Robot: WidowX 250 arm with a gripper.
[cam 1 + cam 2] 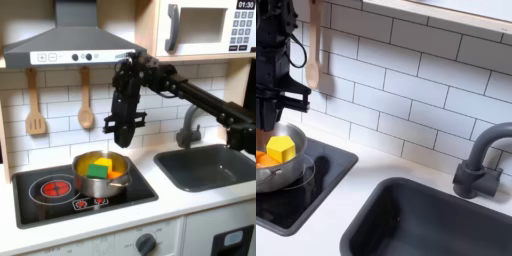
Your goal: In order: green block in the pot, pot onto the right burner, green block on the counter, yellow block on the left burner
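Pot sits on the burner nearer the sink, at lower centre of the first exterior view, on the black cooktop. The red-ringed burner at lower left of that frame is bare. Inside the pot: green block to the front, yellow block behind and touching it. In the second exterior view the yellow block is seen at the left edge, resting in the pot; green block not made out there.

Claw hangs just above the pot's far rim, pointing down, in the upper-centre area of the first exterior view. Too dark and small to tell how far the fingers are parted; nothing seen held.

Judgement: block-in and slide steps look done; taking the green block out to the bench comes next.

Risks:
- Blocks touch, so a descent off-centre could catch both or nudge the yellow block.
- A finger landing on the pot rim could tip or shove the pot off its burner.
- Shallow grip on a small cube may slip during the lift, dropping it back or onto the cooktop.
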